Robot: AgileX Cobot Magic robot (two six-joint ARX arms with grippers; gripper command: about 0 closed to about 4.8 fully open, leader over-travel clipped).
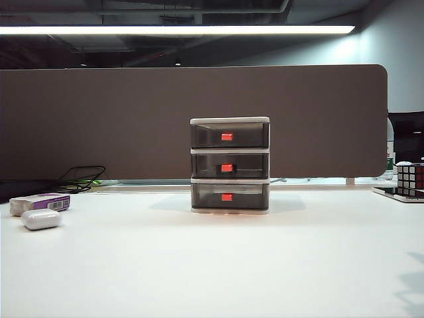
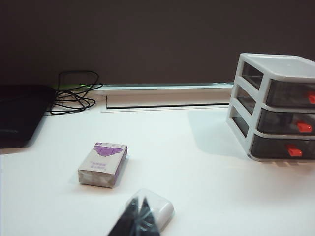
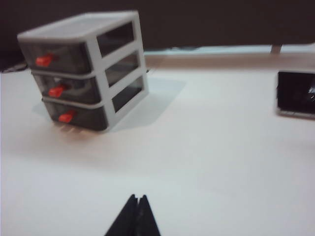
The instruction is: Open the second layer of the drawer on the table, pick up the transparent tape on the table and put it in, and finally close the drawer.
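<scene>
Both grippers are seen pinched shut with nothing held: the left gripper [image 2: 139, 219] well short of a white oval case [image 2: 156, 209], the right gripper [image 3: 136, 216] above bare table [image 3: 221, 162]. The drawer [image 1: 230, 165] is parked mid-frame, closed. The tape isn't spotted anywhere.

A long ceiling strip light [image 1: 175, 30] glares overhead, washing the table [image 1: 212, 265] bright white. The drawer [image 1: 230, 165] casts a soft shadow beside itself. The right wrist view is motion-blurred throughout; beyond the left gripper [image 2: 139, 219], the white case [image 2: 160, 209] looks slightly soft, the rest sharp.
</scene>
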